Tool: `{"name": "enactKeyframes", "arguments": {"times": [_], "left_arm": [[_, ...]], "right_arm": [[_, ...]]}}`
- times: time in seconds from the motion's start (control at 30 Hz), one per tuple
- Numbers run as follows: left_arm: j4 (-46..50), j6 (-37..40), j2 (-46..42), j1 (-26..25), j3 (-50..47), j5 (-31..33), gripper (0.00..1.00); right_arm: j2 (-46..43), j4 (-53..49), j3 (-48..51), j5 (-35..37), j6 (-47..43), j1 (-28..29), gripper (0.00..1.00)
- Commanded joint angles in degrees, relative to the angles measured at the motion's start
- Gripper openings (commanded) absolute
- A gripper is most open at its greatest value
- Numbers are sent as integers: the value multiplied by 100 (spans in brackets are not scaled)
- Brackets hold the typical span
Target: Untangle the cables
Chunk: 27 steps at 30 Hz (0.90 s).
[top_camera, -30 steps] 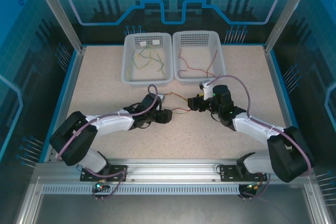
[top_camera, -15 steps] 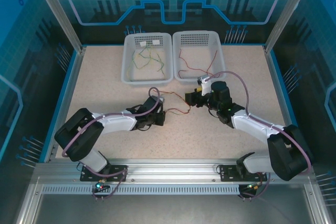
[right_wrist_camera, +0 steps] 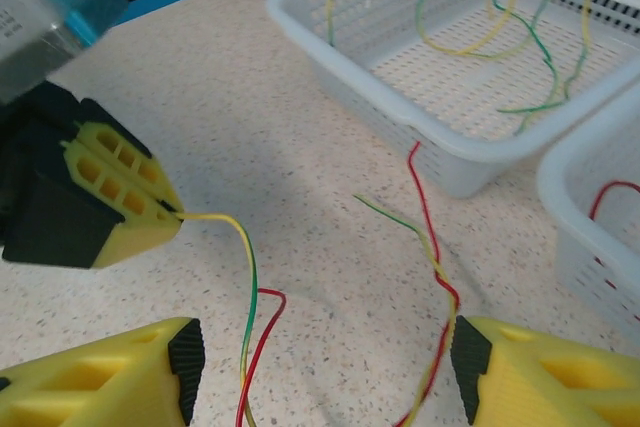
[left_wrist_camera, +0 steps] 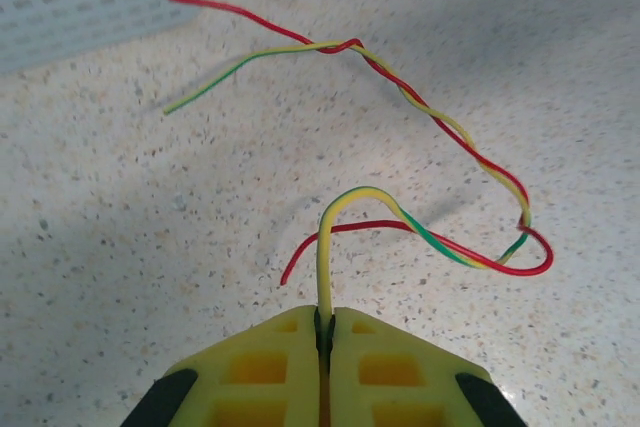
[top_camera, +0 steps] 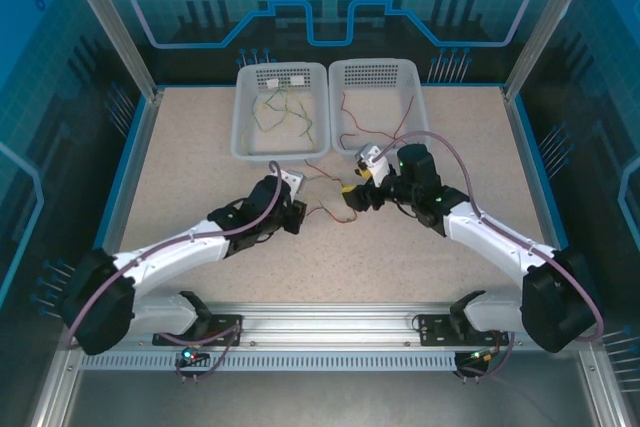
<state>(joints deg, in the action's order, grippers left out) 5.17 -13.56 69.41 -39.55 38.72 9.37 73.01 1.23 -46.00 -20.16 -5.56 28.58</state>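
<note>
On the table between the arms lie a red cable (left_wrist_camera: 240, 9) and a yellow-green cable (left_wrist_camera: 330, 237), twisted round each other along their length (top_camera: 325, 209). My left gripper (left_wrist_camera: 326, 319) is shut on one end of the yellow-green cable, which rises out of the pinch and loops over to the right. In the right wrist view the left gripper (right_wrist_camera: 173, 215) sits at the left with the yellow-green cable (right_wrist_camera: 247, 277) trailing from it. My right gripper (right_wrist_camera: 325, 362) stands open well above the table, and both strands of the twisted pair pass between its fingers untouched.
Two white baskets stand at the back. The left basket (top_camera: 240, 137) holds yellow and green cables, the right basket (top_camera: 420, 97) red ones. The free red end reaches the left basket's wall (right_wrist_camera: 400, 137). Metal frame posts flank the table.
My left gripper has closed on the yellow-green cable's end and moved up. My right gripper has shifted left toward it, jaws a little wider.
</note>
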Motion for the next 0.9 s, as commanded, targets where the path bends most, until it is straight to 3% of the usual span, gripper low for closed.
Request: {"name": "enactKeyframes", "arguments": {"times": [0.0, 0.27, 0.63, 0.87], "left_arm": [[-109, 652, -424, -32, -346, -141, 0], [-443, 754, -590, -27, -803, -150, 0], [-148, -444, 1080, -197, -383, -219, 0], [-312, -725, 1496, -306, -410, -128, 0]], "right_arm": [[292, -962, -407, -660, -604, 73, 70], [1351, -1623, -1210, -1019, -494, 183, 68], [2247, -1968, -1698, -575, 439, 349, 61], [2304, -2291, -1578, -402, 857, 691, 58]]}}
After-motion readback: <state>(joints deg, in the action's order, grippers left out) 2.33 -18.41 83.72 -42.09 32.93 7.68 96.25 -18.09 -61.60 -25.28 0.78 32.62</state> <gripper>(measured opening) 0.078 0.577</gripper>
